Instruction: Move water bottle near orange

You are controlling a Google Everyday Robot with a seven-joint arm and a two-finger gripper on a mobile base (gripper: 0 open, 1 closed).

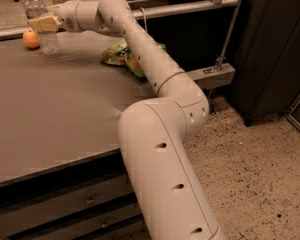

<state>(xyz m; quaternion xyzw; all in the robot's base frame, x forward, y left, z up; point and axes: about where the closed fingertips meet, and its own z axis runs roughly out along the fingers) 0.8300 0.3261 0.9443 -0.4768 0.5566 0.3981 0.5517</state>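
at the far left of the table (65,109) the gripper (43,23) is clamped around the upright water bottle (35,5), just beside the orange (31,39) and seemingly resting on the table; placing looks nearly done, so next comes letting go without tipping it.

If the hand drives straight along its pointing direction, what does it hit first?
The water bottle, right at the tip of the hand. The orange sits just beyond, seemingly off that line; depth is unclear.
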